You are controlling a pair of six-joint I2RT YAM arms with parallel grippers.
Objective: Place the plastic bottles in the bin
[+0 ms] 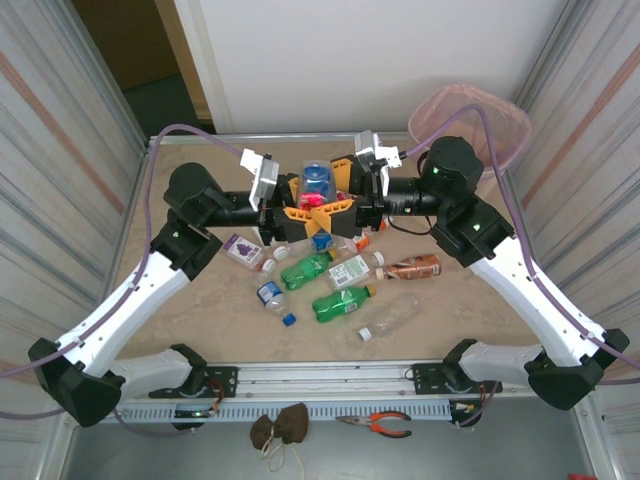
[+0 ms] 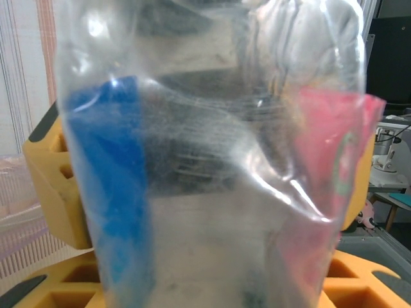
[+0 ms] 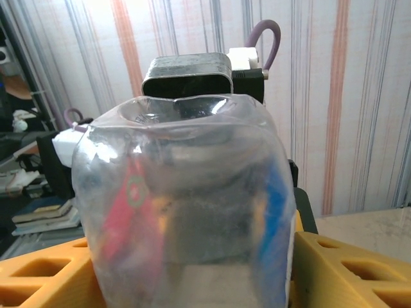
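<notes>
Currently, loose bottles (image 1: 343,303) are scattered on the bench (image 1: 200,300) just below both grippers. The bin (image 1: 500,115) is placed beyond the right gripper (image 1: 338,187), on its outer side. One clear bottle (image 1: 318,182), with a blue and pink label, is clamped in the left gripper (image 1: 300,197). It is flanked by the right gripper's half-open fingers (image 3: 347,269); whether they grip it cannot be told.

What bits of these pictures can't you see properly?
- Left wrist view: the clear bottle is so close that it blurs and hides what's behind it.
- Top view: the right tool is too small to tell if it squeezes that bottle.
- Top view: the bin has its bottom hidden behind the right arm.
- Top view: labels on the table bottles are too small to read.
</notes>
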